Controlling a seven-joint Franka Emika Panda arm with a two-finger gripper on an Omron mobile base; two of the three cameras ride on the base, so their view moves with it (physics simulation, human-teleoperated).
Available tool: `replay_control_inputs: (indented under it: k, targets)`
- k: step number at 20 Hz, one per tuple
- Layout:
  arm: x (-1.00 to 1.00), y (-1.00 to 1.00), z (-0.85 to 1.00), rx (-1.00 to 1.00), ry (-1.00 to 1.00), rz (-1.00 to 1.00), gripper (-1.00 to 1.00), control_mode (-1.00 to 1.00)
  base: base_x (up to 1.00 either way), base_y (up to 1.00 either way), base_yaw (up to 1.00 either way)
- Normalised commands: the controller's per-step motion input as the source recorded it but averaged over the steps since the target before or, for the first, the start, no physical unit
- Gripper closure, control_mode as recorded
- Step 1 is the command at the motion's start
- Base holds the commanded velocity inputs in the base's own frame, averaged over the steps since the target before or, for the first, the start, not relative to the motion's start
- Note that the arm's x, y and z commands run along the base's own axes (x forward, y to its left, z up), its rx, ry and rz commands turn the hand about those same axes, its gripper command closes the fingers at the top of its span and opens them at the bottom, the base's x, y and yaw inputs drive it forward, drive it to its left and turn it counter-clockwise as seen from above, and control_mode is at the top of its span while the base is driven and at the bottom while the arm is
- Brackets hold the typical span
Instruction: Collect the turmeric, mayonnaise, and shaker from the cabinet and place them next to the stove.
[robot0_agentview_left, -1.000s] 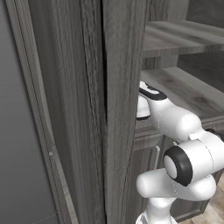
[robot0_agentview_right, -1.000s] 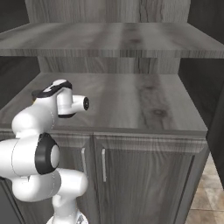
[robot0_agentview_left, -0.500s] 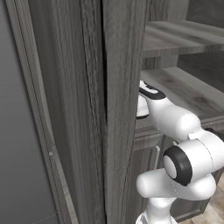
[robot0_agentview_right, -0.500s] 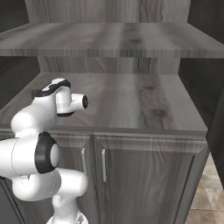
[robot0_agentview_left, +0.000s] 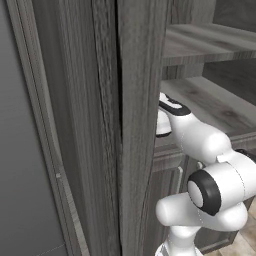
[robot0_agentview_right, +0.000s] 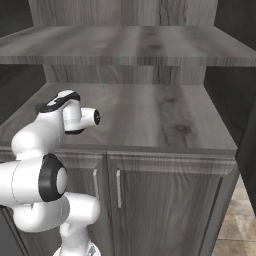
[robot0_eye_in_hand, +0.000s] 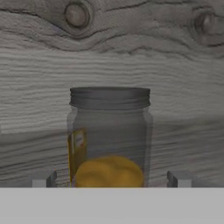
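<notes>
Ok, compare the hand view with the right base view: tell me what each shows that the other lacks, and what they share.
Hand view: the turmeric, a clear jar with a grey lid and yellow powder, upright between the fingertips of the open gripper.
Right base view: the cabinet's open shelves, its two doors with slim handles, and the white arm.
Both: grey wood-grain cabinet surface.
</notes>
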Motion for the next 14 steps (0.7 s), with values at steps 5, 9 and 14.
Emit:
replay_control_inputs:
  k: [5,9,14]
  targets:
    - [0.0,0.12,0.02,0.0,0.0,0.02,-1.0,-1.0,0.0,0.0,0.0]
    - [0.0,0.12,0.05,0.0,0.01,0.01,-1.0,-1.0,0.0,0.0,0.0]
    - [0.02,0.08,0.05,0.0,0.01,0.01,-1.0,-1.0,0.0,0.0,0.0]
